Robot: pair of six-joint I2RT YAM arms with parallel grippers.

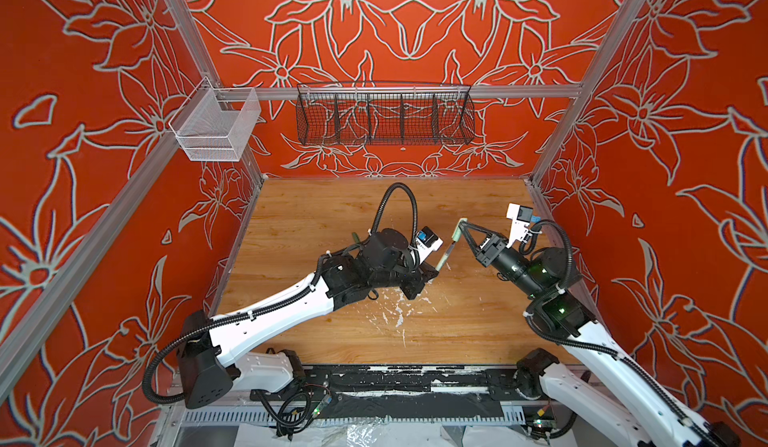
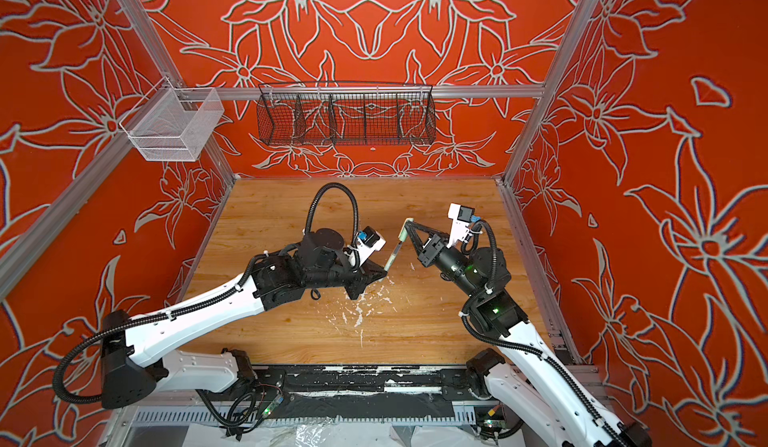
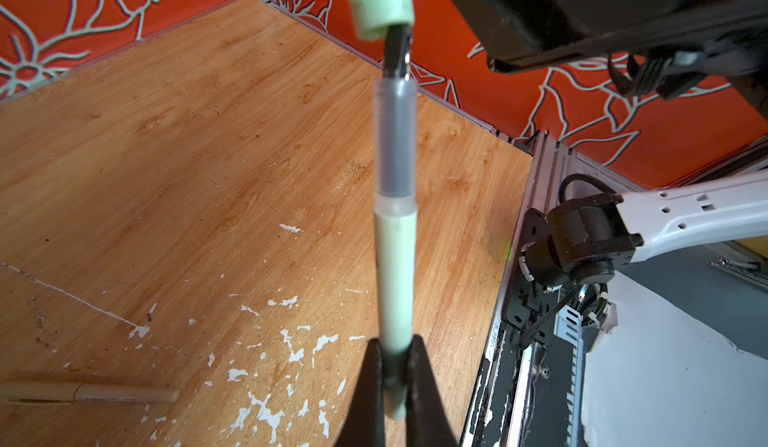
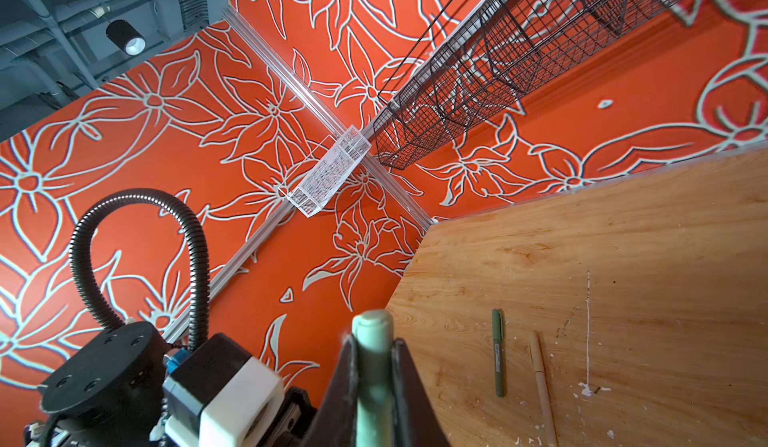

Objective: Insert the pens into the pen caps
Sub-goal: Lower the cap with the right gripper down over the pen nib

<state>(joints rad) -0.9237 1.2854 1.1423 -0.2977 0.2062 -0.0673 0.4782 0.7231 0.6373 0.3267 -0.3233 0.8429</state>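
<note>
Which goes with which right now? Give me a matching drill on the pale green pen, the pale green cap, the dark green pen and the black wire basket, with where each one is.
Things:
1. pale green pen
2. pale green cap
3. dark green pen
4. black wire basket

Places:
A. hanging on the back rail
B. between the fingers of the right gripper
C. lying on the wooden table
D. between the fingers of the left gripper

Pairs: 1-D, 2-B, 3-C, 4-A.
</note>
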